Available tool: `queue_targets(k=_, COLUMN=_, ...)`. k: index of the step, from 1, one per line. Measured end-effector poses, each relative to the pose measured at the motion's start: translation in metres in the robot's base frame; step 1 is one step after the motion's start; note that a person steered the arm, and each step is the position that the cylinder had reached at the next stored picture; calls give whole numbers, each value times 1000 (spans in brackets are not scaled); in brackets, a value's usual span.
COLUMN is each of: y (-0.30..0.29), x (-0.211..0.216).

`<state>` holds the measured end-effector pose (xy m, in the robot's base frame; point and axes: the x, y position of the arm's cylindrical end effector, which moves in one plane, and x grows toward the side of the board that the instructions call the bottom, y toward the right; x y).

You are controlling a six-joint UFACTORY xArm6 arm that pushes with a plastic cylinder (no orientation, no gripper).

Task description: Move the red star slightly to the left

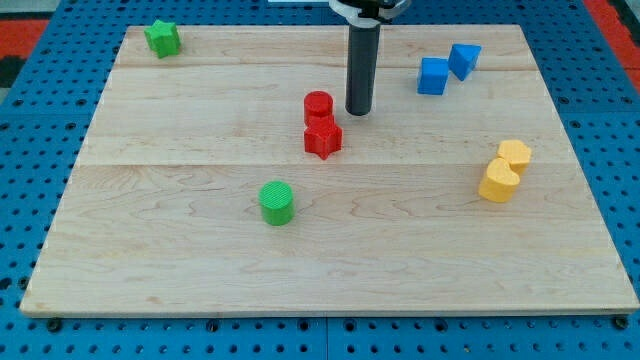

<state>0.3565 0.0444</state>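
The red star (323,138) lies near the middle of the wooden board (200,260), touching a red cylinder (318,105) just above it. My tip (359,111) stands on the board to the right of the red cylinder and up-right of the red star, a small gap away from both.
A green cylinder (277,203) sits below-left of the star. A green star (162,38) is at the view's top left. Two blue blocks (433,76) (463,60) sit at the top right. Two yellow blocks (499,182) (515,154) sit together at the right.
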Motion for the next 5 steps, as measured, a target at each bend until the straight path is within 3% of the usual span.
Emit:
queue_targets(k=2, y=-6, x=-2)
queue_targets(k=3, y=-3, x=35)
queue_targets(k=4, y=-19, x=46)
queue_targets(k=5, y=1, x=44)
